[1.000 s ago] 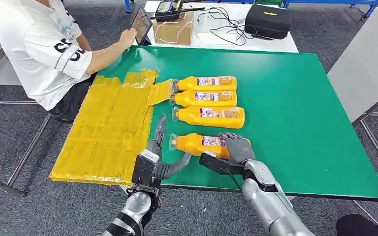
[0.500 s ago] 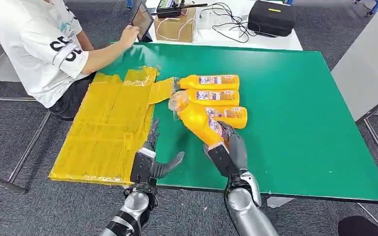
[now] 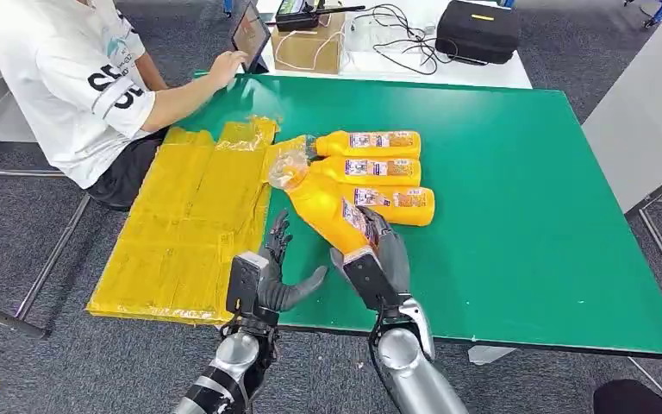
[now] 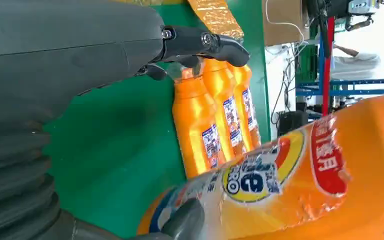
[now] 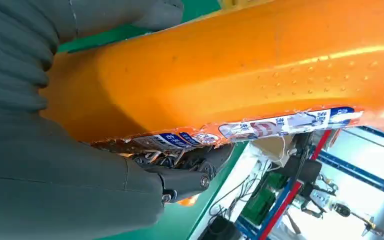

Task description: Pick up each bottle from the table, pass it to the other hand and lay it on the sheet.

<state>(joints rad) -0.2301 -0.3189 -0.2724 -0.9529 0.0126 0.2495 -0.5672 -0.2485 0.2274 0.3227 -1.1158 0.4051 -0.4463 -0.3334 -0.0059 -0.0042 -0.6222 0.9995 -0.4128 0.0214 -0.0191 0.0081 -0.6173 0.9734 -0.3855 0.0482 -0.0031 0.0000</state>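
Note:
My right hand [image 3: 377, 259] grips an orange bottle [image 3: 323, 205] by its lower body and holds it tilted above the green table [image 3: 517, 190], its clear cap end toward the yellow sheet [image 3: 190, 224]. The same bottle [image 5: 240, 70] shows close up in the right wrist view, and as the near bottle [image 4: 300, 195] in the left wrist view. My left hand [image 3: 269, 274] is open just left of the right hand, fingers spread, near the sheet's right edge. Three more orange bottles [image 3: 371, 168] lie side by side on the table beyond; those bottles [image 4: 215, 120] also appear past my left fingers.
A person in a white shirt [image 3: 69, 78] sits at the table's far left, a hand on a tablet [image 3: 248, 36]. A cardboard box [image 3: 306, 47], cables and a black case [image 3: 478, 30] lie on the white table behind. The green table's right half is bare.
My right hand has lifted the near bottle off the table and swung it left toward my left hand. The left hand has stayed open and shifted slightly.

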